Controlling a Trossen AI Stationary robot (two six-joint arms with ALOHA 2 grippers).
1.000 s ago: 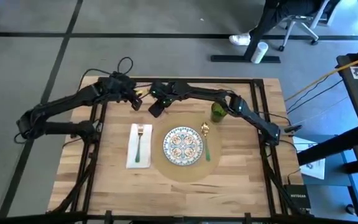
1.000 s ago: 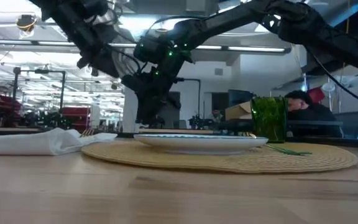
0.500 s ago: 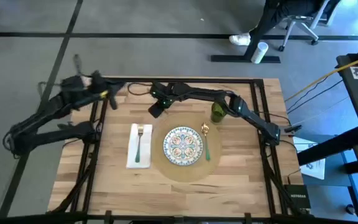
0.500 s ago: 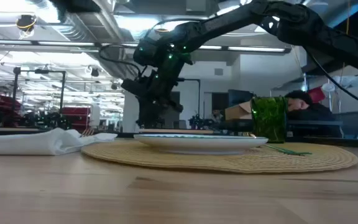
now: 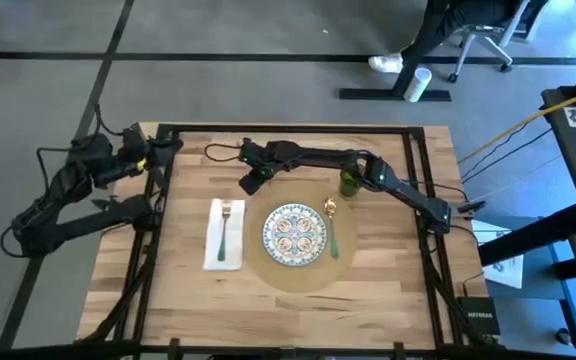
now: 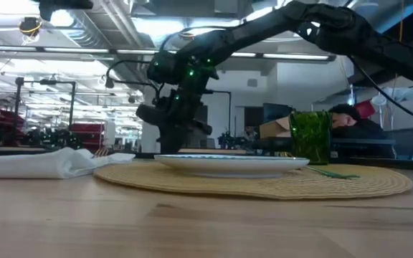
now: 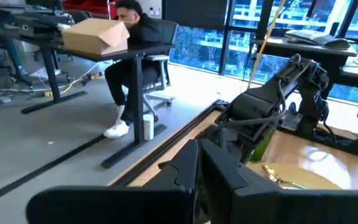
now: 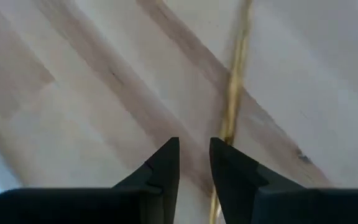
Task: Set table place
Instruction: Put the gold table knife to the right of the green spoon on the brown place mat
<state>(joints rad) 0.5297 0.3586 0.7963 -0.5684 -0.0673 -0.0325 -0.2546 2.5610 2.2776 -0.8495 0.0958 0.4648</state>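
Note:
The round tan placemat [image 5: 293, 272] lies on the wooden table [image 5: 388, 290] and carries a patterned plate [image 5: 294, 235], a spoon [image 5: 332, 232] and a green glass [image 5: 349, 181]. A white napkin [image 5: 224, 233] with a fork lies to its left. My right gripper [image 5: 253, 180] points down just beyond the placemat's far left rim, its fingers [image 8: 166, 162] a narrow gap apart. Under it a thin gold utensil [image 8: 236, 74] lies on the wood, passing beneath one fingertip. My left gripper [image 5: 158, 148] is shut, with nothing in it, at the table's far left corner. My right gripper stands over the thin gold utensil [image 8: 229, 127] from above, pointing down. The utensil runs under one fingertip and shows again in the gap. Whether the fingers touch it, I cannot tell.
A black frame [image 5: 413, 190] runs along the table's edges. A person sits at a desk [image 7: 132, 37] beyond the far side. Bare wood lies near the front edge and at the right of the placemat.
My left gripper has drawn away from my right gripper over the far middle of the table and swung out to the table's far left corner. My right gripper has sunk closer to the tabletop, just beyond the placemat.

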